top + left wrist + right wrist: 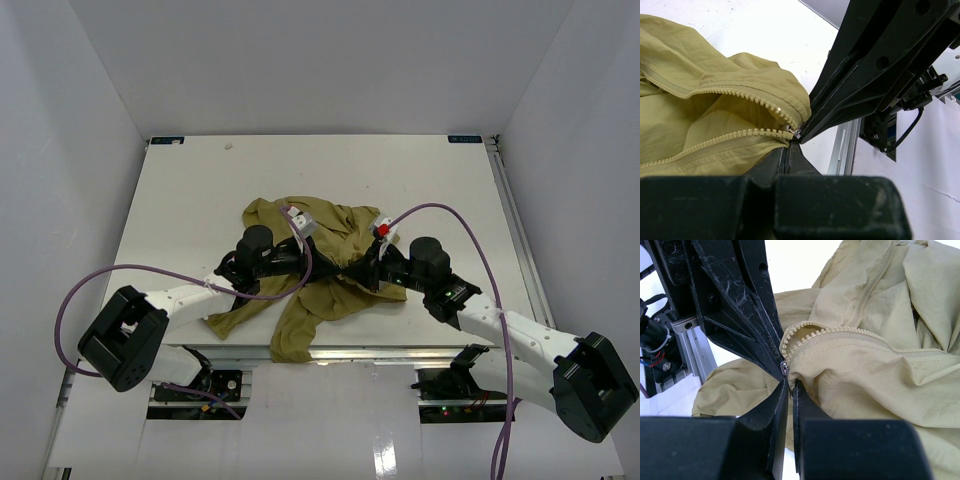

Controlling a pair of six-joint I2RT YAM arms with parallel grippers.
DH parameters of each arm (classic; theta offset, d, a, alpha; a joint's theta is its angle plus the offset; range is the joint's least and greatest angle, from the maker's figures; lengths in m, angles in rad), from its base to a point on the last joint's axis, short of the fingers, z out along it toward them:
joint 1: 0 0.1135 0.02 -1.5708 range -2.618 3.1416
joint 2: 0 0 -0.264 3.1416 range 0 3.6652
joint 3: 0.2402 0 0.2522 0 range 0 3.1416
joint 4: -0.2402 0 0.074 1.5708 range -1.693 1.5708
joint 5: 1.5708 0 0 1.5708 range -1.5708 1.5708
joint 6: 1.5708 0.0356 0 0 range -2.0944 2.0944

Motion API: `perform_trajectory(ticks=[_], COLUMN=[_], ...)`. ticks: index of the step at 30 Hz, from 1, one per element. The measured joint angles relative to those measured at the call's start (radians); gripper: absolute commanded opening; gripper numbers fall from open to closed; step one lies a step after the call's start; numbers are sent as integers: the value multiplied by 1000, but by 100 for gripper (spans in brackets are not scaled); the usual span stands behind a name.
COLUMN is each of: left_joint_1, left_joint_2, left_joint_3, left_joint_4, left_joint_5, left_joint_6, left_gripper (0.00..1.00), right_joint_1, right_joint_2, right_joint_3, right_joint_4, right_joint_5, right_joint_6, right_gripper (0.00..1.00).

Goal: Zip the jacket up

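The white surface (180,190) carries the jacket (335,225), which lies crumpled a little nearer than its middle, with one fold reaching the near edge. The left arm (175,298) comes in low from the left and the right arm (520,335) from the right. Their tips meet over the middle of the jacket.

The left jaws are closed, pinching the cloth at the foot of the zipper (740,95). The right jaws are closed as well, on the jacket at the same spot, tip to tip with the left.

The zipper is undone: its two rows of teeth part from the foot and run away across the cloth. The small metal slider (795,131) sits where the rows join, right between the two sets of tips. Whether either pair pinches the slider itself or only the cloth beside it is hard to make out.
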Motion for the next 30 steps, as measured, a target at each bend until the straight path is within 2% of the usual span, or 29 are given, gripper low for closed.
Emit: perform_trajectory(ticks=[14,30], left_joint_1=[2,9], left_joint_2=[-9,-8], left_joint_3=[0,0], left_joint_4=[-3,-12], left_joint_5=[-19,-40], left_joint_6=[33,63], left_gripper=[0,0], right_joint_1=[0,0], right_joint_2=[15,56], right_joint_3=[48,65], right_joint_4=[-58,-40], right_joint_5=[16,40], right_joint_6=[44,66], right_gripper=[8,8])
